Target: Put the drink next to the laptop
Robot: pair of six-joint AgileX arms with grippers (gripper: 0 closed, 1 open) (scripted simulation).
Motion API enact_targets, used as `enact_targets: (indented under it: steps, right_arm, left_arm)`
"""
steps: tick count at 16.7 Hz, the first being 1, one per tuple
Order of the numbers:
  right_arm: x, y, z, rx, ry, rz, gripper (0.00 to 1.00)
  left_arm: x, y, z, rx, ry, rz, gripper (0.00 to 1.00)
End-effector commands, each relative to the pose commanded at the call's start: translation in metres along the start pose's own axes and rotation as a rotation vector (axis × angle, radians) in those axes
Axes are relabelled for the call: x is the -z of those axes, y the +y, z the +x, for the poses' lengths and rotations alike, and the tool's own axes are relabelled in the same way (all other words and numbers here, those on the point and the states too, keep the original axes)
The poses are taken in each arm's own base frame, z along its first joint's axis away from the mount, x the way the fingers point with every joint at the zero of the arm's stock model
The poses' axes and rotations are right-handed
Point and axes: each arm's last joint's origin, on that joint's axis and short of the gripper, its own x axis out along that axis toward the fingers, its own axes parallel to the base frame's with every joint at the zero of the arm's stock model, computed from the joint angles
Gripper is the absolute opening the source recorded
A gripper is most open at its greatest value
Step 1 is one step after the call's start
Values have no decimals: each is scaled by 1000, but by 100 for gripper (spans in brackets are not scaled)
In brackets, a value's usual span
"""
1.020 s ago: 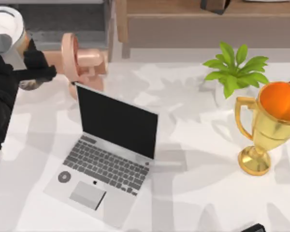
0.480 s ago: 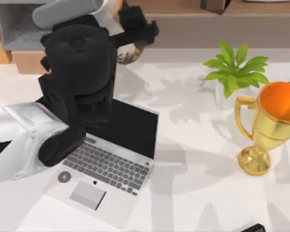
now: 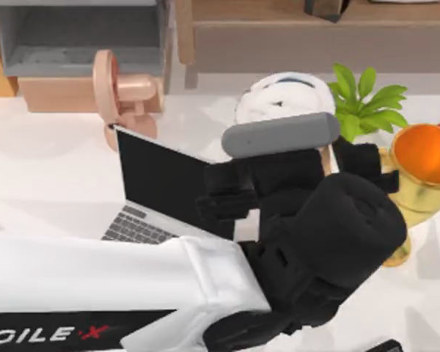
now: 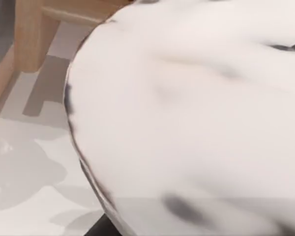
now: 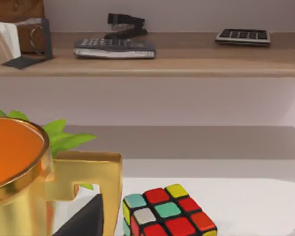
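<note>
The left arm (image 3: 95,293) stretches across the laptop (image 3: 161,183) from the top view's left, its wrist over the desk (image 3: 51,147) between the laptop and the gold trophy cup (image 3: 425,165). Past the wrist sits the left gripper (image 3: 286,121), with the drink's (image 3: 286,99) white lid showing at it; I cannot tell whether the fingers are closed on the cup. In the left wrist view the lid looms close. I judge the carry well along, with lowering and release still left. The right arm is parked near the trophy.
</note>
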Motion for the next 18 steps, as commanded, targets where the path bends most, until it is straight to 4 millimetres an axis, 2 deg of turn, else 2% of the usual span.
enact_targets:
  steps: [3,6,18]
  right_arm:
    - [0,0,0,0,0,0,100]
    - [0,0,0,0,0,0,100]
    - [0,0,0,0,0,0,100]
  left_arm:
    - [45,-9,-10,-49,38,134,0]
    - [71,-9,-9,-86,54,217,0]
    - [73,-7,-8,-75,63,204,0]
